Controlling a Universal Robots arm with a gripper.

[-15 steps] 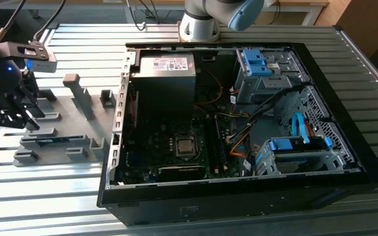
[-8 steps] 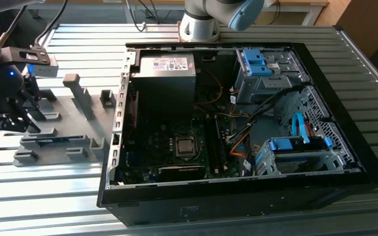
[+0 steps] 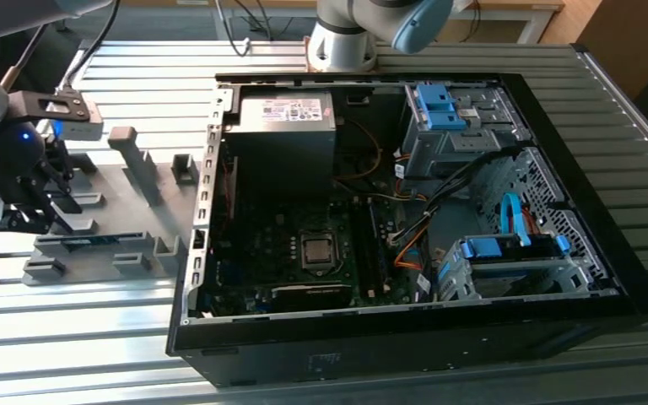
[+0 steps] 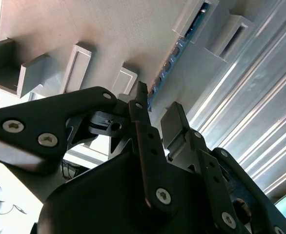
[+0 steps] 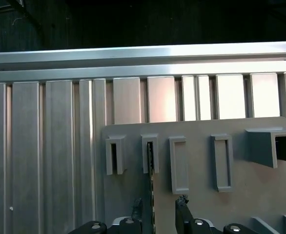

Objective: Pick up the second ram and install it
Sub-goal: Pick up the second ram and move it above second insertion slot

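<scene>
Nearest the lens in the second wrist view: the gripper (image 4: pixel 157 100), dark linkages and two fingers (image 4: pixel 174 122) in the foreground. Jaws are spread and nothing is clamped. Daylight shows between the pads in both wrist views.

The second ram (image 4: pixel 178 48) stands on edge in the gray holder plate (image 4: pixel 109 34), a thin blue strip with dark chips. It has not been lifted from its slotted blocks.

Key relation: in the first wrist view the second ram (image 5: pixel 151 180) appears edge-on as a thin line. It runs out of a slotted block and passes between the fingers (image 5: pixel 182 204), nearer to one than the other. The gripper (image 5: pixel 160 204) thus straddles the stick, with its closing direction across the thin faces and the long axis passing through the gap. I judge contact not yet made.

Exterior view:
- The gripper (image 3: pixel 31 207) sits at nine o'clock of the frame, over the holder plate (image 3: pixel 116 211).
- The second ram (image 3: pixel 94 239) shows as a bluish strip at about four o'clock from the gripper body, its long axis roughly nine-to-three.
- The open computer case (image 3: pixel 414 342) lies at three o'clock from the holder, well apart from the stick.
- Both rest on the slatted metal table (image 3: pixel 77 337).
</scene>
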